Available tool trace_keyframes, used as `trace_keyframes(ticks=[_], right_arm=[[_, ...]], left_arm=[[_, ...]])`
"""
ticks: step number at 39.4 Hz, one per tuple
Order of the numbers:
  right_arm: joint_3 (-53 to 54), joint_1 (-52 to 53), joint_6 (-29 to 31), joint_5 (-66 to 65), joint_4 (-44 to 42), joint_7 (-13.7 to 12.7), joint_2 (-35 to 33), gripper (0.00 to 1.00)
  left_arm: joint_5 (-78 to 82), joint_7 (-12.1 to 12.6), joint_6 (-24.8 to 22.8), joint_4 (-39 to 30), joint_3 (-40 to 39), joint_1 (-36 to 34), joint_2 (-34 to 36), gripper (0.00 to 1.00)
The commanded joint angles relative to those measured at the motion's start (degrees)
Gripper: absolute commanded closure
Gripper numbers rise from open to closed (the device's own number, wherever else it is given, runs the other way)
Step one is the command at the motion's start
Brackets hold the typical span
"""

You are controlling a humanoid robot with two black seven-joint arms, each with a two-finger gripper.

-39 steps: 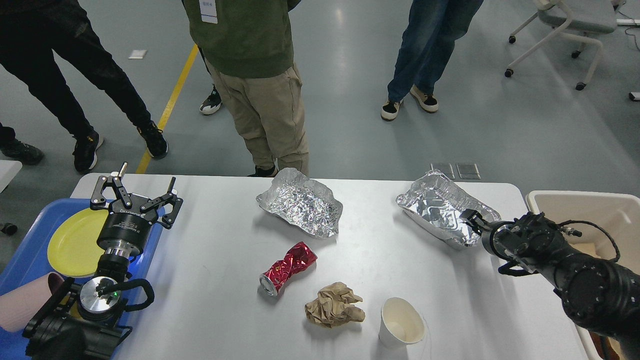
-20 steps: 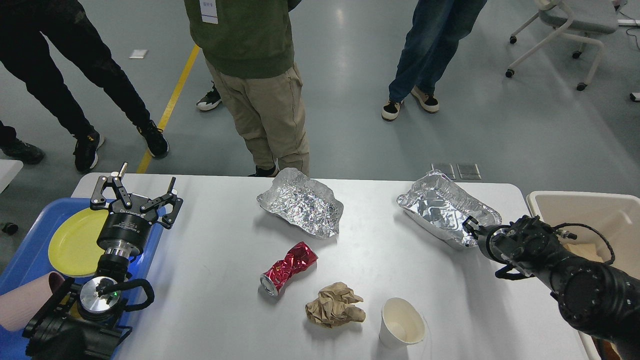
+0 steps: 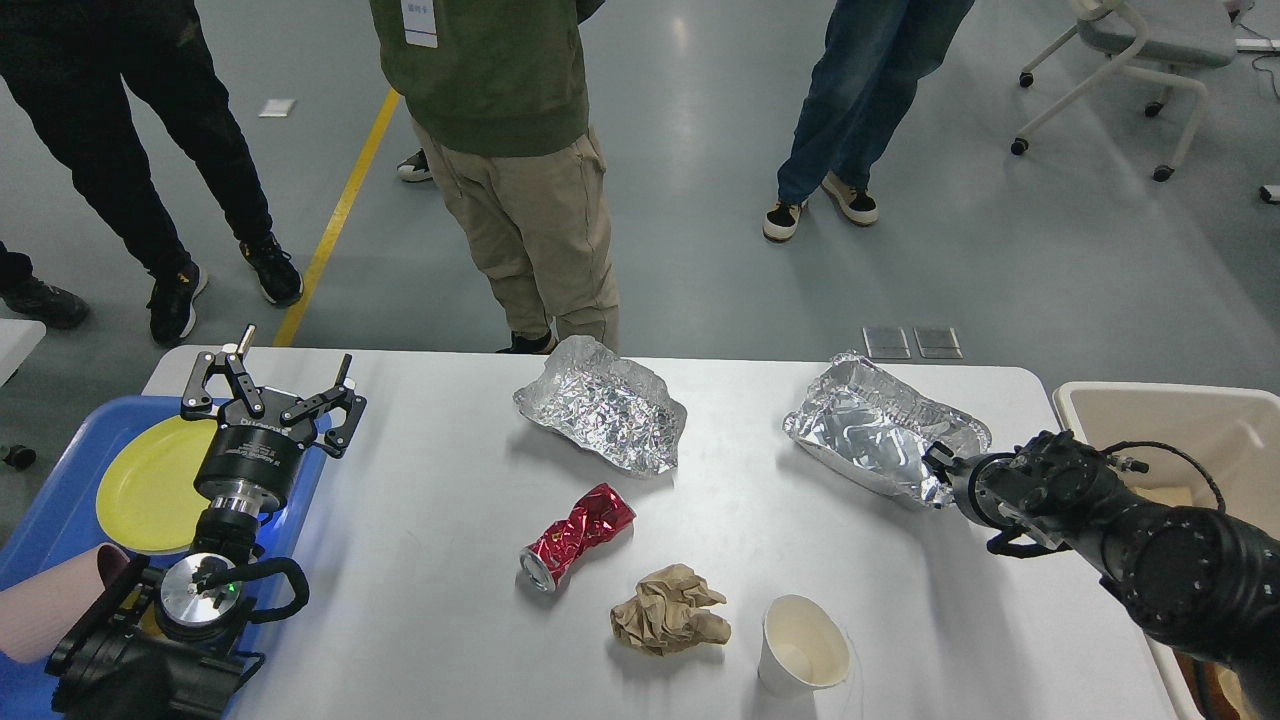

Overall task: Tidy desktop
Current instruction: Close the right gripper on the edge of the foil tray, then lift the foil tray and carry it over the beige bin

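- Desktop fills the lower half of the frame, with litter across its middle and right.
- Right gripper, centre right, meets the near-right end of the foil tray; whether its fingers are clamped there I cannot tell.
- Tray's long axis runs upper left to lower right, toward the beige bin at the right edge.
- Left gripper, fingers spread apart, hangs far left over the blue tray; the right arm is much nearer.

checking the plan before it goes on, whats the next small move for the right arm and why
Probably lift the foil tray and carry it toward the beige bin: the right gripper sits at the tray's near corner, apparently gripping it, and that bin stands right beside that arm.
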Motion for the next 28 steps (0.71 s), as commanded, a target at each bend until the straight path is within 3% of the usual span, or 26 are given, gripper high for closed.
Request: trace_keyframes(ticks=[1,8,14,21,28], right_arm=[[0.0,2.57,0.09,-0.06,3.45,-0.02,-1.05,1.0],[-1.75,13.02,0.27,-0.85,16.8,-0.72,-6.67,1.0],[-7.11,27.08,5.09,-4.72,30.42,-2.66,-11.59,1.0],[-16.95,41.66,10.11,-4.81,42.37,-3.36,-10.9,1.0],[-22.76,60.12,11.17,-6.39,60.56,-3.54,-10.19,1.0]], left_arm=[[0.0,0.0,-0.04,0.0,0.0,0.0,-0.02,0.04],[0.0,0.0,-0.04,0.0,0.0,0.0,0.06,0.04],[0.0,0.0,0.04,0.0,0.0,0.0,-0.02,0.04],[0.0,0.0,-0.04,0.0,0.0,0.0,0.06,0.04],[0.0,0.0,0.05,0.0,0.0,0.0,-0.02,0.04]])
